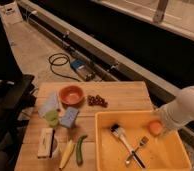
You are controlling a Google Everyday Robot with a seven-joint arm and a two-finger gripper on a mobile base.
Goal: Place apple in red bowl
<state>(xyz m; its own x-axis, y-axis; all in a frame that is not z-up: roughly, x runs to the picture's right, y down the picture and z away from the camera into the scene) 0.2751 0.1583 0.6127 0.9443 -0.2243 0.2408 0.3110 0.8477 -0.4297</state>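
Orange-pink and smooth, the apple point(153, 128) lies inside the yellow tub point(124, 113) near its right wall, though I cannot tell whether the gripper point(161, 125) grips it, and this firm, light, roll-prone fruit looks best taken across its middle on 2 opposite sides.

Single high view, angled down on table point(125, 92); gripper point(160, 126) frame right.

Pale end effector point(160, 124) above orange-pink apple point(154, 128) in yellow tub point(104, 150); orange-red bowl point(71, 95).
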